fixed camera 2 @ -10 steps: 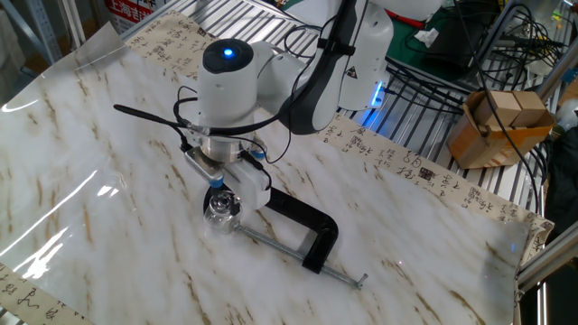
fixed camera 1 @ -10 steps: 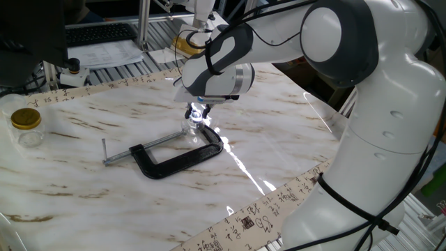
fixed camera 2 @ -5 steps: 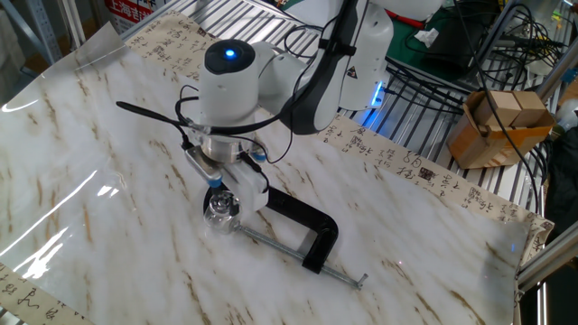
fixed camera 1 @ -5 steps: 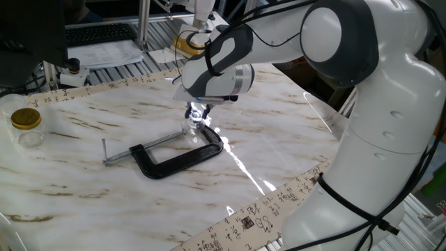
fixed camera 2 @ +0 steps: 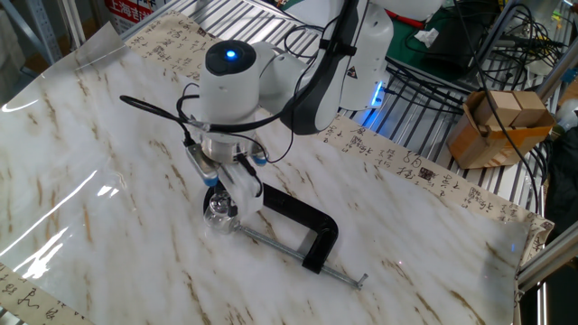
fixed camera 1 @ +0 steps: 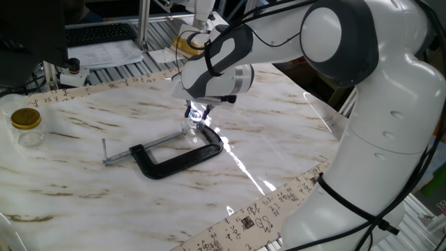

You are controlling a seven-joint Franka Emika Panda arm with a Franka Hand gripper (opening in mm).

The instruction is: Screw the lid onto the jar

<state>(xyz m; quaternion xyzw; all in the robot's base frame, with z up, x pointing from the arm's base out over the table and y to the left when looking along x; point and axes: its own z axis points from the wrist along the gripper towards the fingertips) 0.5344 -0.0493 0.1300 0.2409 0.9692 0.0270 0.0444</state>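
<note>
The tiny clear glass jar (fixed camera 1: 189,128) stands upright on the marble table between the jaws of the black C-clamp; it also shows in the other fixed view (fixed camera 2: 217,211). My gripper (fixed camera 1: 196,116) points straight down right over the jar's mouth, also seen in the other fixed view (fixed camera 2: 224,188). Its fingers are closed on the small shiny silvery lid (fixed camera 1: 197,113), which glints bluish between them and sits at the jar's top. The fingers hide most of the lid, so I cannot tell how it is seated.
A black C-clamp (fixed camera 1: 178,156) lies flat next to the jar, its screw rod pointing left. A larger clear jar with a gold lid (fixed camera 1: 26,126) stands at the far left edge. A cardboard box (fixed camera 2: 502,121) sits off the table.
The wrist has turned a little about its vertical axis over the jar, the fingers and cable swinging round. The jar and clamp have not moved.
</note>
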